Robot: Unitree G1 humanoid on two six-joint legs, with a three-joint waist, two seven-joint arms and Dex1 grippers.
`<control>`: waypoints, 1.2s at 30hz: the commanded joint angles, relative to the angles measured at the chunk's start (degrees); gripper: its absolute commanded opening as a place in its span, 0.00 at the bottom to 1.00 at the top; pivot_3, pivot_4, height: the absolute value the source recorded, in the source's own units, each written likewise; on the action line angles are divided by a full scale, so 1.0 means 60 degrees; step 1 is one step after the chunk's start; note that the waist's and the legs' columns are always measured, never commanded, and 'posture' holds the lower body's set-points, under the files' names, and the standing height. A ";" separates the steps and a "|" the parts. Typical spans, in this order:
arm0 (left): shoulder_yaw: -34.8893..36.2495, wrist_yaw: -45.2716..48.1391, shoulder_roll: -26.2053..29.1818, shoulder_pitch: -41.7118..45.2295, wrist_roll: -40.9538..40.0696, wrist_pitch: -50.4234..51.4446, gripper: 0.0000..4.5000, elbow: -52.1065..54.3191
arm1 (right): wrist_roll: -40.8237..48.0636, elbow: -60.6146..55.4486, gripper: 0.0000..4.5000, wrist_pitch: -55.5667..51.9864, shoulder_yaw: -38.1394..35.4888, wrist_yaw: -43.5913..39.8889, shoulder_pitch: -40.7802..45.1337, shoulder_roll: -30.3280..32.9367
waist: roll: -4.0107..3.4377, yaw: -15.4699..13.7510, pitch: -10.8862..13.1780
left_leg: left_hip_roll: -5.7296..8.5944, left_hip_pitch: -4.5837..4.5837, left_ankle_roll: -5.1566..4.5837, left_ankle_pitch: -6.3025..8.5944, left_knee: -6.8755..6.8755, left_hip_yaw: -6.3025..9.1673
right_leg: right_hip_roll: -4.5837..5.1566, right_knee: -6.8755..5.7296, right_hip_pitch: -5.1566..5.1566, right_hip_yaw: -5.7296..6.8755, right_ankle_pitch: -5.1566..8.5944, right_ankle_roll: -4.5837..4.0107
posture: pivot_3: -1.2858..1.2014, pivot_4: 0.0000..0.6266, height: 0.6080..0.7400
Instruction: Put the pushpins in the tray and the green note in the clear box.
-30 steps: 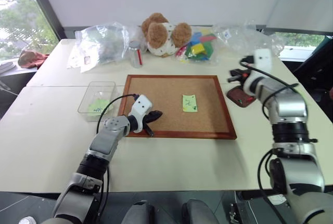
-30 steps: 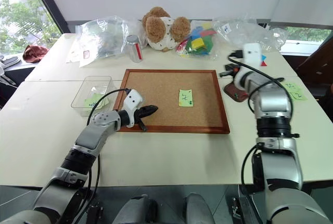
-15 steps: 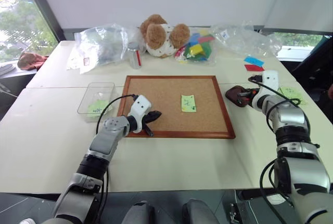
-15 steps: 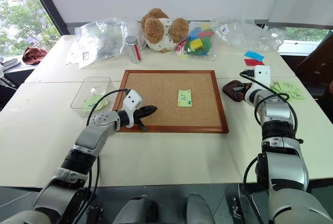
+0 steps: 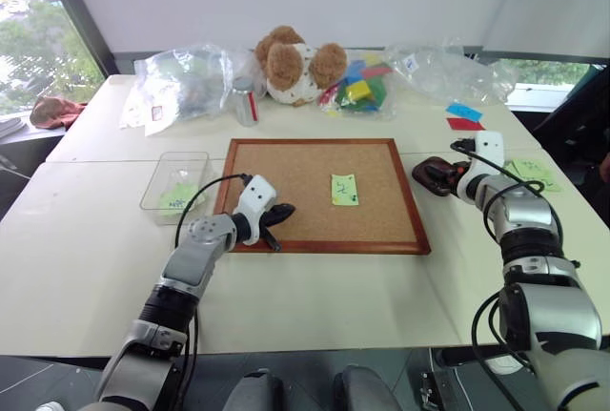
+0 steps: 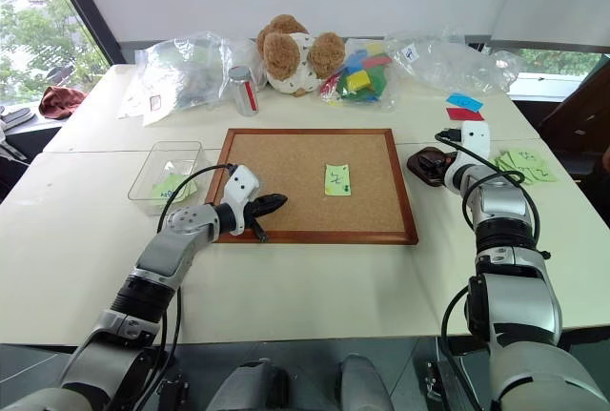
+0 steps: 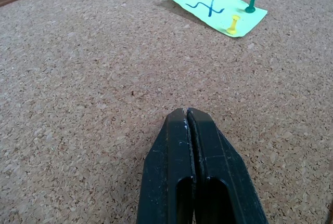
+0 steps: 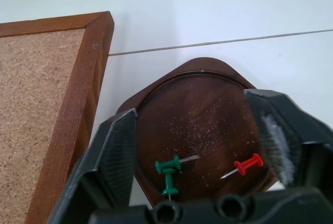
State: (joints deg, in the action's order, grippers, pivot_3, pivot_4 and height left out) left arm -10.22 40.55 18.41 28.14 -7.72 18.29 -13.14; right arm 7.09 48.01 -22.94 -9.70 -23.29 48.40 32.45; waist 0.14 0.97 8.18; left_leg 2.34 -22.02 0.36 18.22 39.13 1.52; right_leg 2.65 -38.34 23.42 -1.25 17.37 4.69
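Right gripper (image 8: 197, 146) spread wide over the tray (image 8: 208, 125); left gripper (image 7: 187, 117) pressed together above the corkboard (image 5: 295, 187).

Three pushpins lie in the tray: two green (image 8: 167, 171), one red (image 8: 248, 163). The green note (image 7: 216, 7) is pinned to the cork by a green pin (image 7: 251, 3) and a yellow pin (image 7: 233, 24); the clear box (image 5: 176, 182) waits beside the board. The pins look small, hard and slippery, best pinched at the head. The note is thin and will likely tear, so take it by an edge once it is free.
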 commanded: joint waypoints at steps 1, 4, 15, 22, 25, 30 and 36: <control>-0.0214 0.0077 0.0111 -0.0371 0.0223 0.0351 0.00 -0.0261 | 0.0140 -0.0849 0.75 -0.0172 -0.0143 -0.0042 0.0222 0.0124 | -0.0001 0.0009 0.0000 | 0.0000 -0.0001 0.0000 0.0000 -0.0001 0.0000 | 0.0000 0.0000 0.0001 -0.0001 0.0000 0.0000 | 0.52 0.24 1.00; -0.0233 0.0073 0.0097 -0.0343 0.0233 0.0352 0.00 -0.0271 | 0.0276 -0.1847 0.75 -0.0666 -0.0107 -0.0278 0.0003 0.0172 | -0.0001 0.0002 0.0000 | -0.0001 -0.0002 0.0000 0.0000 -0.0003 0.0000 | 0.0000 0.0001 0.0003 0.0000 0.0000 0.0000 | 0.52 0.24 1.00; -0.0235 0.0116 0.0061 -0.0218 0.0248 0.0277 0.00 -0.0450 | 0.1676 -0.9079 0.56 -0.4443 0.0994 -0.1149 -0.2407 -0.0513 | -0.0003 -0.0034 -0.0001 | -0.0003 -0.0008 -0.0046 0.0027 -0.0003 0.0007 | 0.0000 0.0009 0.0004 0.0001 0.0000 0.0000 | 0.52 0.24 1.00; -0.0210 0.0118 0.0047 -0.0187 0.0232 0.0285 0.00 -0.0505 | 0.1357 -0.9725 0.34 -0.4586 0.1869 -0.0626 -0.3012 -0.1139 | -0.0002 -0.0042 -0.0002 | -0.0003 -0.0008 -0.0050 0.0029 -0.0002 0.0009 | 0.0000 0.0011 0.0004 0.0003 0.0000 0.0000 | 0.52 0.24 1.00; -0.0203 0.0116 0.0053 -0.0190 0.0229 0.0298 0.00 -0.0502 | 0.1090 -0.9255 0.34 -0.4130 0.2230 -0.0560 -0.3108 -0.1266 | -0.0002 -0.0035 -0.0002 | -0.0002 -0.0008 -0.0043 0.0025 -0.0002 0.0009 | 0.0000 0.0011 0.0003 0.0003 0.0000 0.0000 | 0.52 0.24 1.00; -0.0201 0.0098 0.0066 -0.0220 0.0234 0.0327 0.00 -0.0451 | 0.0916 -0.8372 0.34 -0.3616 0.2368 -0.0583 -0.2912 -0.1551 | -0.0002 -0.0033 -0.0002 | -0.0002 -0.0005 -0.0042 0.0024 -0.0001 0.0009 | 0.0000 0.0011 0.0002 0.0005 0.0000 0.0000 | 0.52 0.24 1.00; -0.0167 0.0033 0.0091 -0.0299 0.0227 0.0389 0.00 -0.0309 | 0.0755 -0.7872 0.34 -0.3219 0.2484 -0.0755 -0.2756 -0.1583 | -0.0002 -0.0024 -0.0002 | -0.0002 -0.0005 -0.0017 0.0010 -0.0002 0.0008 | 0.0000 0.0012 0.0002 0.0006 0.0000 0.0000 | 0.52 0.24 1.00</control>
State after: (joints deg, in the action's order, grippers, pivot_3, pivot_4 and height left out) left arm -10.27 40.86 18.42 28.34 -7.72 18.46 -13.31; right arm 11.87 1.44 -43.47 5.39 -27.49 30.49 23.35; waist 0.13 0.83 8.17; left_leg 2.33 -22.05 0.25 18.28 39.12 1.57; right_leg 2.65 -38.26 23.43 -1.22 17.37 4.69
